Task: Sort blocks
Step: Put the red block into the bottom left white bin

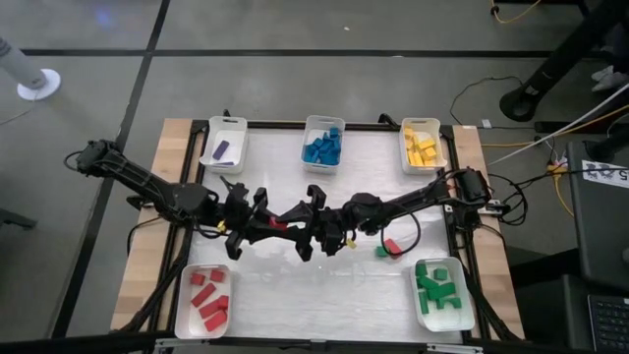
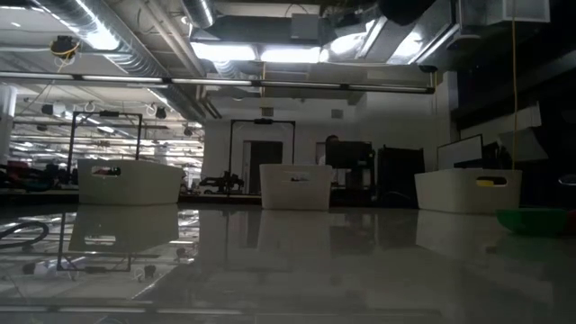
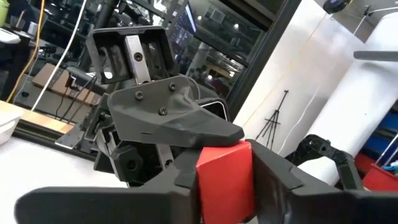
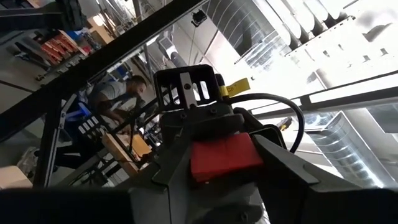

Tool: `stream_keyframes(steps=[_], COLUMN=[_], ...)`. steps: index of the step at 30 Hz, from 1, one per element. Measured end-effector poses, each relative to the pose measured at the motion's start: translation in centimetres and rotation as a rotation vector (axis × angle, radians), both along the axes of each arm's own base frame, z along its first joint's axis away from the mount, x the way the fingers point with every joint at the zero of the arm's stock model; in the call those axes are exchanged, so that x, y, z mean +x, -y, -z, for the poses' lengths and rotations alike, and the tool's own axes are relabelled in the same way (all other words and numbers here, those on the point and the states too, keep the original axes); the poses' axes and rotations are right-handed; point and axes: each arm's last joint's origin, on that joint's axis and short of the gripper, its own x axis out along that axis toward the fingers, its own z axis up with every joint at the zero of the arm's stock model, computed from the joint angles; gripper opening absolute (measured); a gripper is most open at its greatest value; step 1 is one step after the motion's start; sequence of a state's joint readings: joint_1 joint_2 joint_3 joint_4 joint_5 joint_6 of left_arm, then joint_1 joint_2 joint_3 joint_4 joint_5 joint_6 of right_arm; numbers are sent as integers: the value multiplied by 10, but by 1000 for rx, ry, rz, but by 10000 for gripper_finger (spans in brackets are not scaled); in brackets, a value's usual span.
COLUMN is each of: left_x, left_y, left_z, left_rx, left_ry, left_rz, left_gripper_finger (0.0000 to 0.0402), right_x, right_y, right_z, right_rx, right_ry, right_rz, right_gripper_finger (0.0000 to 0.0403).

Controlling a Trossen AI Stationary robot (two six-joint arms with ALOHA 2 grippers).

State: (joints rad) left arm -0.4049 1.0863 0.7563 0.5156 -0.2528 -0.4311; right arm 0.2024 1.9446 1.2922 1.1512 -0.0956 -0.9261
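Note:
A small red block (image 1: pixel 280 225) hangs above the middle of the white table, between my two grippers, which meet tip to tip. My left gripper (image 1: pixel 267 224) reaches in from the table's left and is shut on the block (image 3: pixel 224 177). My right gripper (image 1: pixel 297 220) reaches in from the right and is shut on the same block (image 4: pixel 225 157). In the left wrist view a finger of the right gripper (image 3: pixel 168 118) lies over the block's far end. The low view shows neither gripper. My left gripper pinches two opposite sides of the red block (image 3: pixel 205 180) between its two fingers (image 3: pixel 277 183). It comes in about level from the table's left. The block is lifted clear of the table. My right gripper pinches the same block's other end (image 4: pixel 205 163) between its two fingers (image 4: pixel 283 165), coming from the table's right and slanting slightly upward. The block sits level in the hold, clear of the table.
White trays stand at the edges: purple (image 1: pixel 224 147), blue (image 1: pixel 323 146) and yellow (image 1: pixel 423 147) at the far side, red (image 1: pixel 204 300) and green (image 1: pixel 442 293) at the near side. A loose green block (image 1: pixel 382 251) and a red one (image 1: pixel 395 246) lie right of centre.

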Motion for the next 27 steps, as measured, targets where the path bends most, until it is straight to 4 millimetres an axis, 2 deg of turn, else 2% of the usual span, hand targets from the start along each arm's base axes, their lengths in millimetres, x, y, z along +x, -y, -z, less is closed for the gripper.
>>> stream_keyframes(steps=[3,27], left_x=[0,0], left_y=[0,0], left_z=[0,0], left_rx=[-3,-18], left_ry=[1,-3], left_rz=[0,2], left_gripper_finger=[71,72], right_x=[0,0], right_y=[1,1], right_z=[0,0], right_rx=[6,26], right_ry=[-1,-7], right_rz=[18,43], right_gripper_finger=[157,157])
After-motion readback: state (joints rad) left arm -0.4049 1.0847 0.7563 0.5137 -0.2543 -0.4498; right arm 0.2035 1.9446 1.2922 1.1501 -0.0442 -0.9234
